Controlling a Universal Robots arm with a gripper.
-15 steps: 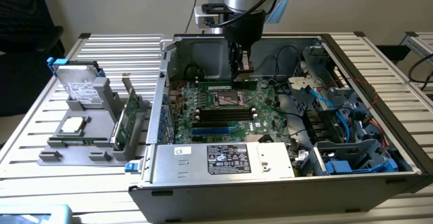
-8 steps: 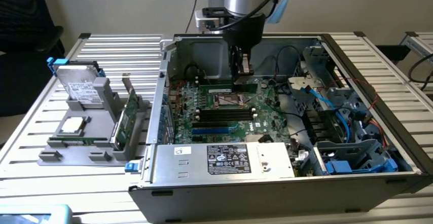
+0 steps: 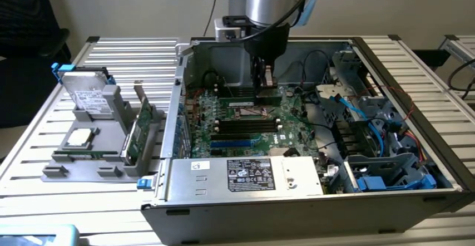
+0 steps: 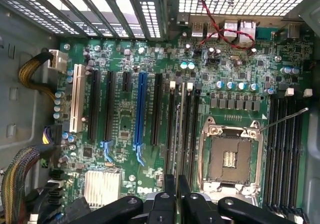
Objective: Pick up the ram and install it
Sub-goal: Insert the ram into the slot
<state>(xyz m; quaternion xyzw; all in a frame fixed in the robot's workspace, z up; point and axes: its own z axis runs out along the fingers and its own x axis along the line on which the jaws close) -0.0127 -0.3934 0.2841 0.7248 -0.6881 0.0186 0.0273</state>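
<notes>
The arm reaches down into the open case (image 3: 297, 215). The gripper (image 3: 266, 83) hangs over the motherboard (image 3: 237, 137). In the wrist view its fingers (image 4: 169, 186) stand nearly closed, pinching the ram (image 4: 180, 129), seen edge-on as a thin strip. The ram lies along the slots (image 4: 194, 134) beside the CPU socket (image 4: 230, 156); whether it touches a slot cannot be told. In the exterior view the ram (image 3: 270, 94) shows green under the gripper. Outside the case, at the exterior view's left, a hard drive (image 3: 89, 98) stands in a grey holder (image 3: 67, 171).
</notes>
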